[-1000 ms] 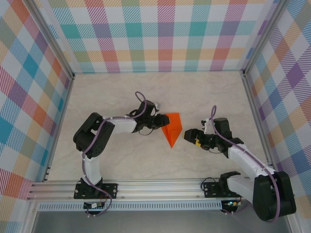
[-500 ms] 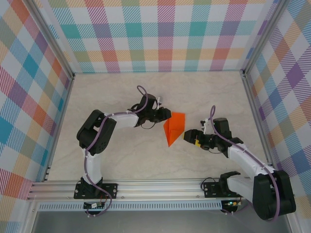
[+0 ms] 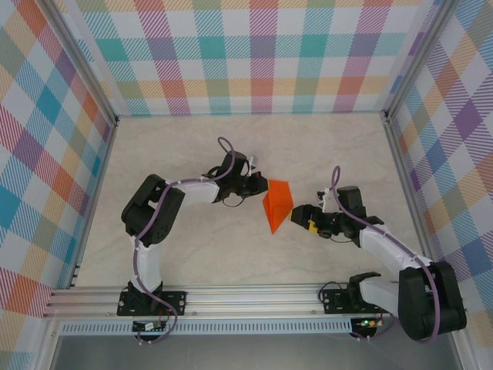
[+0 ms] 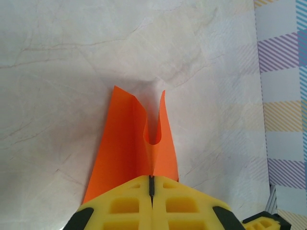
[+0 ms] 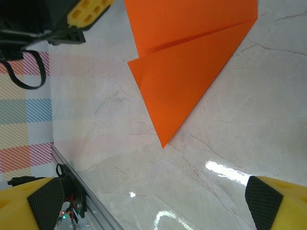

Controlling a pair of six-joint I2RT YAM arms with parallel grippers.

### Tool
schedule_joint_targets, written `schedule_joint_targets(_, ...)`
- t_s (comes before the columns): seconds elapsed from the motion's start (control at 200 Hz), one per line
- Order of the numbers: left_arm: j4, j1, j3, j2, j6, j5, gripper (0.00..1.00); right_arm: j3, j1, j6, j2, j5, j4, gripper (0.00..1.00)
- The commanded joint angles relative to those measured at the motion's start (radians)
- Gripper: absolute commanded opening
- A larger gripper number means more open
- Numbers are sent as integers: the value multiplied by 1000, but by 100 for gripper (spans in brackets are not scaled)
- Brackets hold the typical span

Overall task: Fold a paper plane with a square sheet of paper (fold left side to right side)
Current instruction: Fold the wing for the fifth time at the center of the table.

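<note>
Paper plane [image 3: 277, 205] lies lengthwise near-to-far, tip toward near edge of table [image 3: 200, 258].

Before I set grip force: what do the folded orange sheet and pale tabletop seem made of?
The folded orange sheet: thin matte paper, judging by sharp creases and a curled flap. The pale tabletop: glossy, veined, with glare spots; marble or printed laminate, cannot tell.

Pale marbled tabletop [image 3: 231, 254] (glossy) inside pastel plaid walls [image 3: 262, 54], aluminium rail [image 3: 231, 297] nearside
</note>
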Motion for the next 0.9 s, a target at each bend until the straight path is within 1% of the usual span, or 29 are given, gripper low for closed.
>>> schedule_joint_targets(0.0,3,12,-51,-75,44,16,0,50,-43,-4,48,-110,95,100)
schedule_joint_targets(0.095,19,15,-99,-116,62,41,0,93,-63,-38,114,-177,136,100)
schedule_joint_targets(0.175,69,22,-144,-148,55,78,0,138,-65,-72,189,-235,162,100)
schedule_joint_targets(0.3,160,35,-221,-190,37,129,0,200,-65,-121,304,-260,166,100)
schedule_joint_targets(0.385,213,41,-259,-211,25,156,0,239,-64,-149,383,-268,148,95)
schedule_joint_targets(0.47,239,45,-277,-228,21,186,0,257,-60,-154,440,-289,172,92)
schedule_joint_targets(0.63,278,46,-301,-252,12,233,0,279,-51,-180,505,-320,216,87)
schedule_joint_targets(0.75,308,47,-308,-252,-2,246,0,293,-37,-191,541,-349,252,84)
schedule_joint_targets(0.825,308,47,-303,-243,-8,252,0,301,-25,-195,564,-366,272,80)
schedule_joint_targets(0.895,316,48,-300,-230,-16,255,0,315,-15,-198,592,-376,273,73)
